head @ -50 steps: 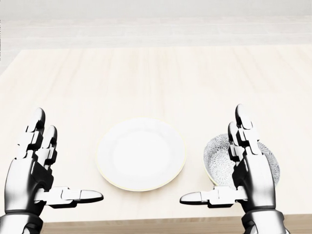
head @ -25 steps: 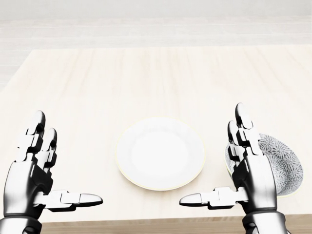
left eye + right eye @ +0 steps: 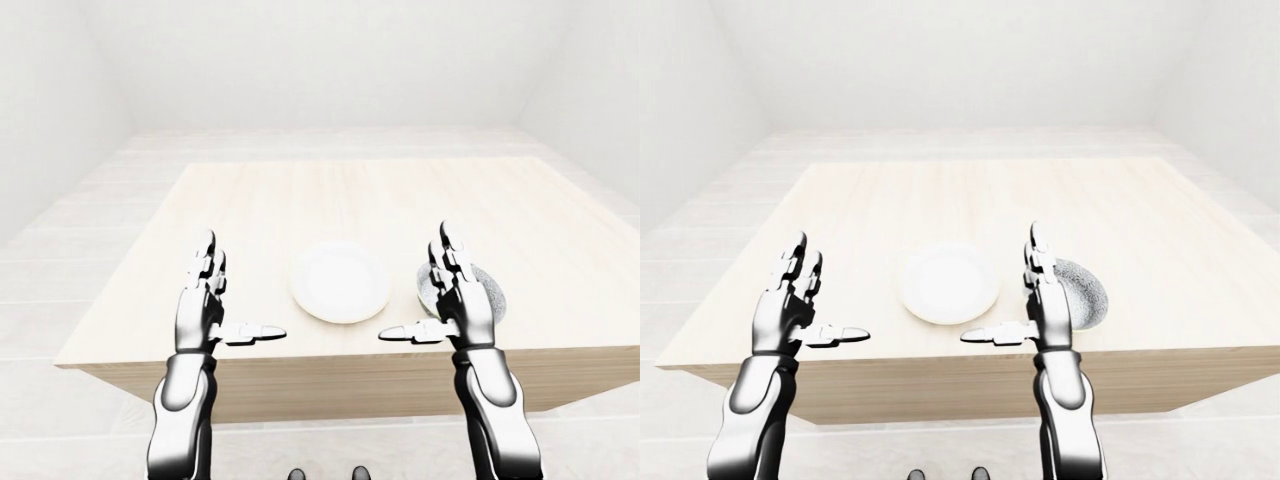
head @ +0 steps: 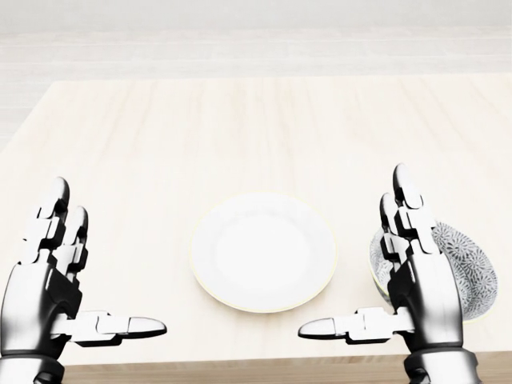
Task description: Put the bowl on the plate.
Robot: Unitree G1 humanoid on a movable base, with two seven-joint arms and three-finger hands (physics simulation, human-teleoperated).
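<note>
Bowl [image 4: 470, 266] unmoved beside plate [image 4: 263, 252] | right hand [image 4: 424, 298] splayed, edged right

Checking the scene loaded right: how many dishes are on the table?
2. Plate at the head view's lower middle; bowl to its right, apart, partly covered by the right hand.

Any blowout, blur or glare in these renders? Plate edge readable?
Head view: sharp, no glare; white plate nearly blown out, only a faint rim line against the pale table. Right-eye view: bowl pattern legible, partly behind the right hand.
</note>
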